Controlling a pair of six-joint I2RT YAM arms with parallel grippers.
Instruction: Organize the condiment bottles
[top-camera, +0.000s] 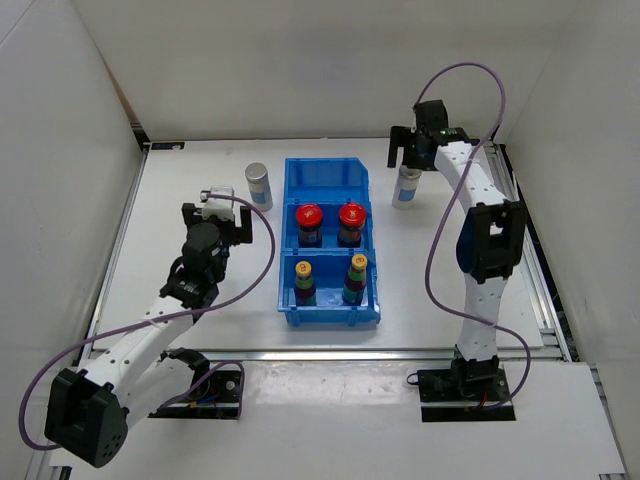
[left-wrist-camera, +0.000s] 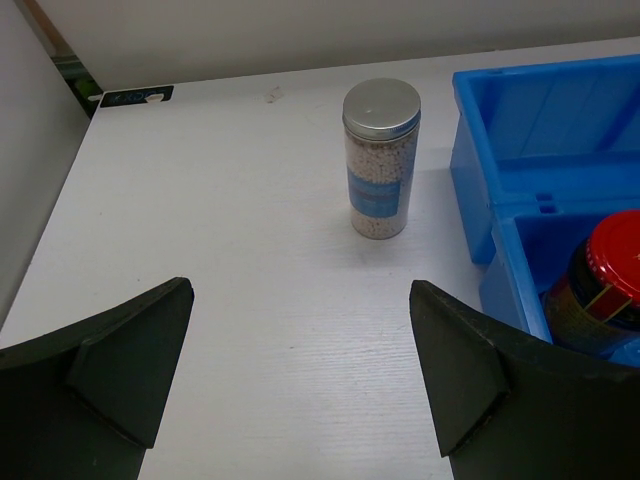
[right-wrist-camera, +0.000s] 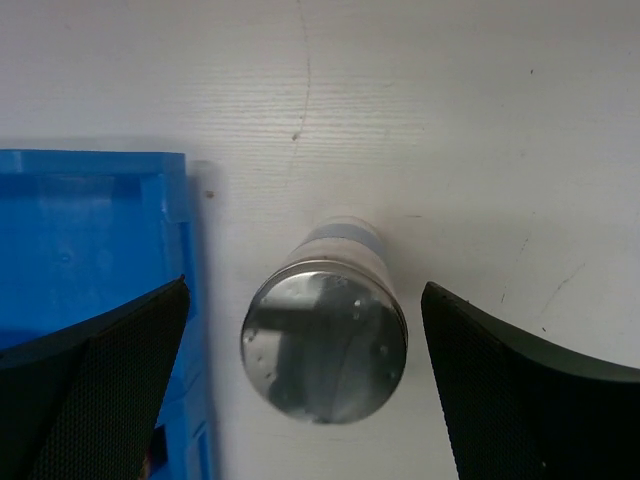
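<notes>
Silver-capped pale condiment bottle (right-wrist-camera: 325, 345) stands between the right gripper's (right-wrist-camera: 305, 290) wide-open fingers, apparently untouched; the left gripper (left-wrist-camera: 300, 287), equally open, faces a second silver-capped bottle (left-wrist-camera: 381, 160).

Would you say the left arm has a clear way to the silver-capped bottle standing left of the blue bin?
Probably yes: the left gripper is open and faces the silver-capped bottle, which stands upright, apart from the blue bin, with nothing in between.
</notes>
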